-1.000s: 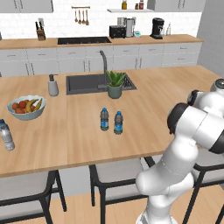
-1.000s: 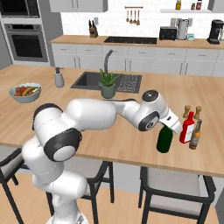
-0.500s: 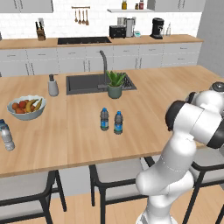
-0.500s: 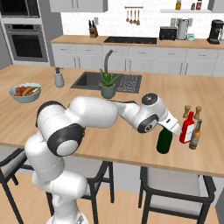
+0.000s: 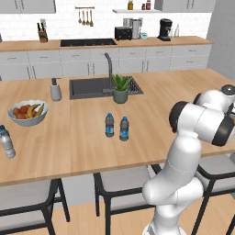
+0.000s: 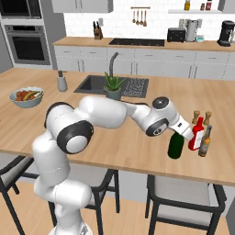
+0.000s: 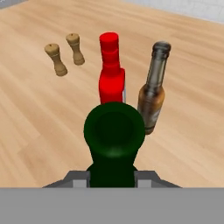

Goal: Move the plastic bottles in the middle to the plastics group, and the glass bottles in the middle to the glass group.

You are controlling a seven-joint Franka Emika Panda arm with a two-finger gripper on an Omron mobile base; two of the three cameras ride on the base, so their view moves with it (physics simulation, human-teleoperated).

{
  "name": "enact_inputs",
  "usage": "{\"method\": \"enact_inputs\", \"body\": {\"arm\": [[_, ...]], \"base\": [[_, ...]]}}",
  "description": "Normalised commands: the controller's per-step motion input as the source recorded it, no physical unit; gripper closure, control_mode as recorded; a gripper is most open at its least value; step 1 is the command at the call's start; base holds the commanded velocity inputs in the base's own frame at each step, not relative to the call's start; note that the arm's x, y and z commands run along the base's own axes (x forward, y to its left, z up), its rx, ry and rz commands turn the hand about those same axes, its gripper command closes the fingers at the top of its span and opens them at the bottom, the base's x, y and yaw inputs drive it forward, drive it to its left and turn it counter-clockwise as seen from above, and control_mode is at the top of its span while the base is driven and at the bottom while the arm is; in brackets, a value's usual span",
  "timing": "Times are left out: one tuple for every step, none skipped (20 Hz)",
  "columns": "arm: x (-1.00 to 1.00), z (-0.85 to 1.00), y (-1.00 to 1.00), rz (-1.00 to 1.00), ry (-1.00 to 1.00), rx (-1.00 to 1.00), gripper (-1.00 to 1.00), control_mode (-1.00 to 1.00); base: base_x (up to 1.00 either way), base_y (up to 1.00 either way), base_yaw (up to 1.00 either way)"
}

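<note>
While the claw (image 7: 113, 177) pinches the upright green wine bottle (image 6: 176, 145) by its neck, the bottle stands on the bench (image 6: 137, 147) just beside the red bottle (image 6: 198, 133) and brown bottle (image 6: 204, 142).

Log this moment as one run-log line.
gripper: jaws shut on green bottle | bottle: beside red bottle, brown bottle | two plastic bottles: mid-counter, unmoved

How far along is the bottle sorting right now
Nothing looks fully finished yet. In hand: the gripper is shut on the green bottle, which is upright beside the red bottle and brown bottle of the glass group. Whether it already rests on the counter is unclear. Left: both small plastic bottles wait mid-counter, far from the clear bottle.
</note>
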Motion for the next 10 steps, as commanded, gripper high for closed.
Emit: {"method": "enact_inputs", "body": {"arm": [[0.00,0.00,-0.13,0.00,-0.01,0.00,1.00,-1.00],[0.00,0.00,-0.09,0.00,-0.01,0.00,1.00,-1.00],[0.00,0.00,-0.09,0.00,-0.01,0.00,1.00,-1.00],[0.00,0.00,-0.08,0.00,0.00,0.00,1.00,-1.00],[0.00,0.00,-0.04,0.00,-0.01,0.00,1.00,-1.00],[0.00,0.00,0.00,0.00,0.00,0.00,1.00,-1.00],[0.01,0.00,0.00,0.00,-0.01,0.00,1.00,-1.00],[0.10,0.00,0.00,0.00,0.00,0.00,1.00,-1.00],[0.09,0.00,0.00,0.00,-0.03,0.00,1.00,-1.00],[0.10,0.00,0.00,0.00,-0.02,0.00,1.00,-1.00]], "base": [[0.00,0.00,0.00],[0.00,0.00,0.00],[0.00,0.00,0.00],[0.00,0.00,0.00],[0.00,0.00,0.00],[0.00,0.00,0.00],[0.00,0.00,0.00],[0.00,0.00,0.00],[0.00,0.00,0.00],[0.00,0.00,0.00]]}}
